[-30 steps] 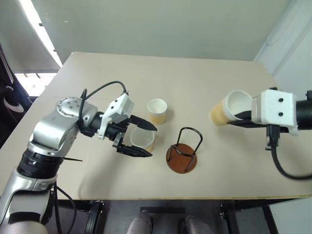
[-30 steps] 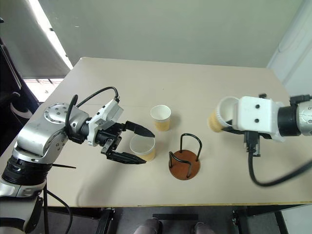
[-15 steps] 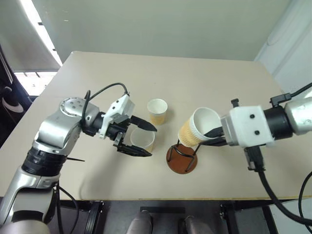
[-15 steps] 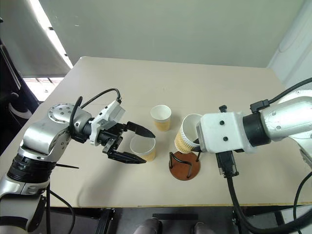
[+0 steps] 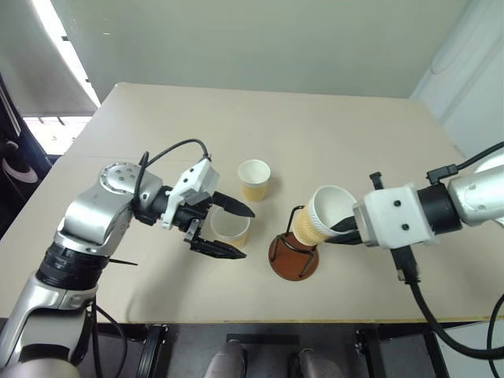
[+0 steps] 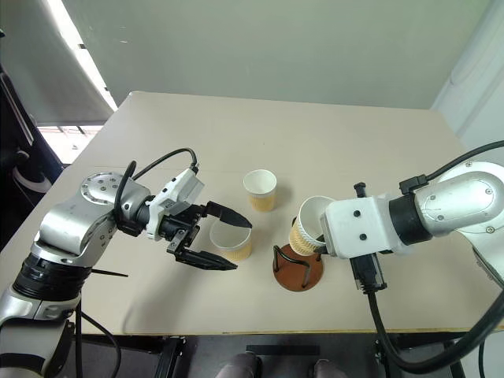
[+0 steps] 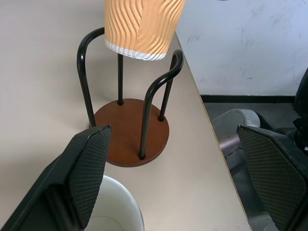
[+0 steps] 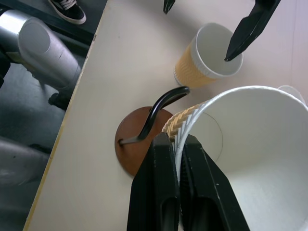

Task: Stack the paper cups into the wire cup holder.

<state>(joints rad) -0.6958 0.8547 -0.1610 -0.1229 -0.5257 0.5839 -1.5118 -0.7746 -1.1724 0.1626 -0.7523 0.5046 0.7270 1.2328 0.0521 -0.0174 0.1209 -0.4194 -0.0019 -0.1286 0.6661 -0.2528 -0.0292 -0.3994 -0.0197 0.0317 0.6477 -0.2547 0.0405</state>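
My right gripper [image 5: 341,229] is shut on the rim of a tilted paper cup [image 5: 321,216]. The cup's bottom [image 7: 142,29] hangs just above and between the black loops of the wire cup holder [image 5: 294,256], which has a reddish-brown base [image 7: 130,139]. My left gripper [image 5: 246,233] is open. Its two fingers hover above a second paper cup [image 5: 229,227] on the table, left of the holder, without closing on it. A third paper cup [image 5: 253,179] stands upright farther back.
The tan table [image 5: 354,134] stretches wide behind the cups. The holder sits close to the table's front edge [image 5: 315,320], and the floor drops away beyond that edge.
My right arm has carried its cup leftward and down, from the table's right side to just over the holder. The left arm and both standing cups have stayed put.
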